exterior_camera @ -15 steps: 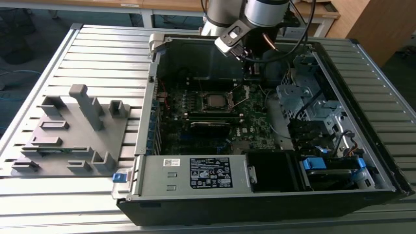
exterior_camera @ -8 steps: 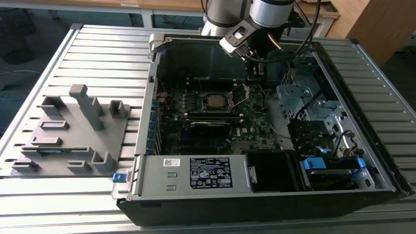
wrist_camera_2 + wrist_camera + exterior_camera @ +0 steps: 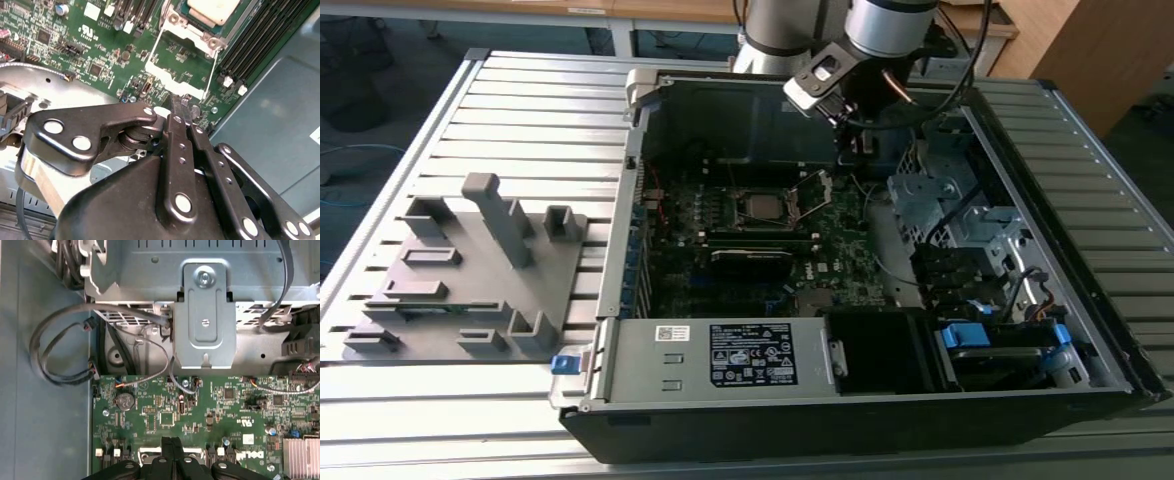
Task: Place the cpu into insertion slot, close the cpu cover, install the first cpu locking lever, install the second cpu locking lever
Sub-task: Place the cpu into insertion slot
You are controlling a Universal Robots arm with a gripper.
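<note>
The cpu (image 3: 765,207) lies in the insertion slot (image 3: 739,212) in the middle of the green motherboard; in the second wrist view its pale metal face (image 3: 212,10) shows inside the slot's silver edge (image 3: 212,44). The cpu cover (image 3: 161,37), a silver frame with an open middle, is swung open away from the slot. My gripper (image 3: 180,106) is shut, its black fingertips (image 3: 172,442) pressed together right at the cover's free edge. Nothing shows between them. A thin wire locking lever (image 3: 214,70) runs along the cover's side.
The open computer case (image 3: 627,200) lies on a slatted metal table. A grey fixture block (image 3: 467,270) stands at the exterior view's left. A drive cage (image 3: 961,220), grey cables (image 3: 65,350) and a metal bracket (image 3: 205,315) crowd the space near the gripper.
</note>
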